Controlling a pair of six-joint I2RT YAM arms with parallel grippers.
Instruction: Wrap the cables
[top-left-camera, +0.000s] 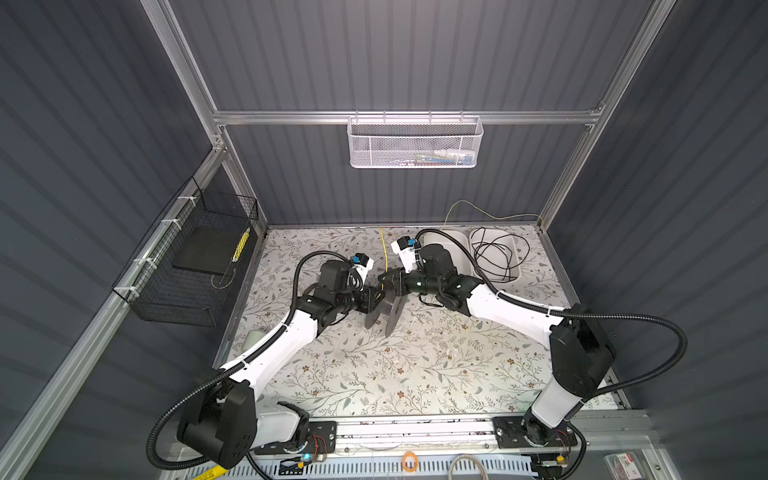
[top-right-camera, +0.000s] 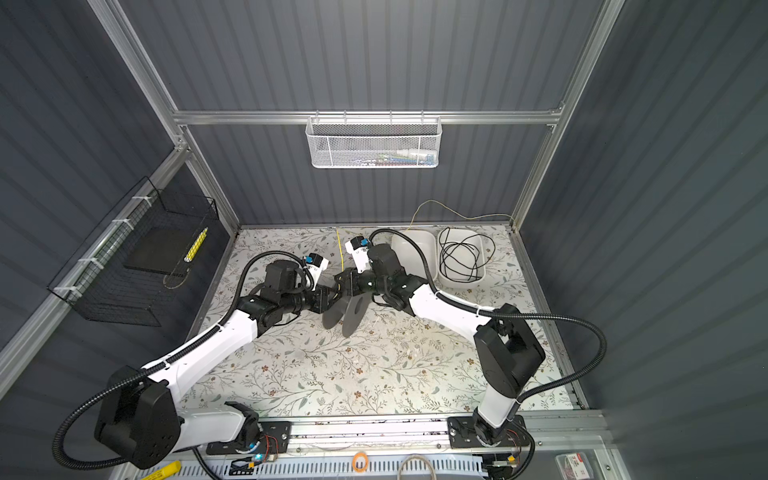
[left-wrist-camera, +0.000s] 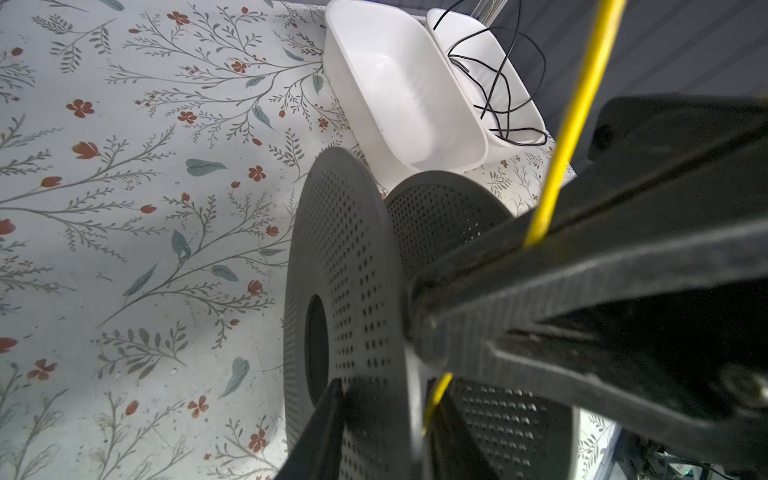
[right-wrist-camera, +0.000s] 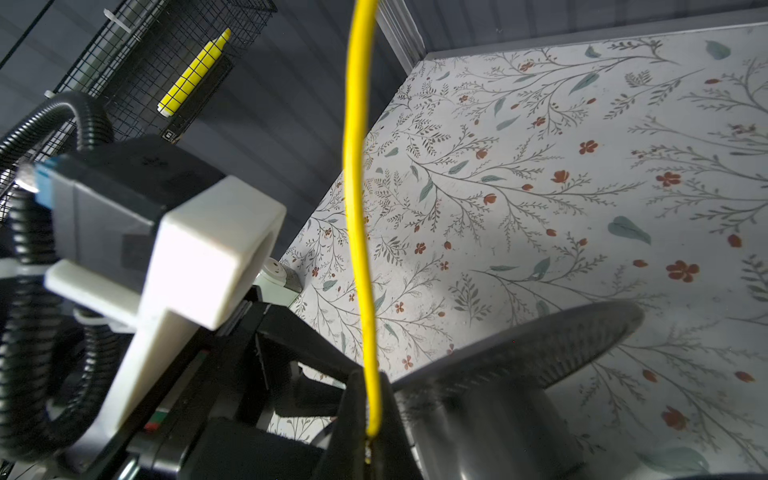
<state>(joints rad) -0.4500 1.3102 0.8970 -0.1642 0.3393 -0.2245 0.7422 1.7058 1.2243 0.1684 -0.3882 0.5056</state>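
A grey spool (top-left-camera: 388, 311) with two perforated flanges sits tilted at mid-table between both arms. The cables show as one thin yellow wire (top-left-camera: 385, 253) rising from the spool toward the back wall, then running along it to the right corner. My right gripper (right-wrist-camera: 370, 415) is shut on this yellow wire (right-wrist-camera: 357, 208) just above the spool's core. The fingers of my left gripper (left-wrist-camera: 390, 390) stand close on either side of one flange (left-wrist-camera: 353, 270), with a short piece of the wire beside the inner finger. Whether they press the flange is unclear.
Two white tubs stand at the back right, one empty (left-wrist-camera: 374, 62) and one (top-right-camera: 461, 283) holding a loose black cord (top-left-camera: 494, 253). A black wire basket (top-left-camera: 187, 270) hangs on the left wall. A white mesh basket (top-left-camera: 413, 141) hangs on the back rail.
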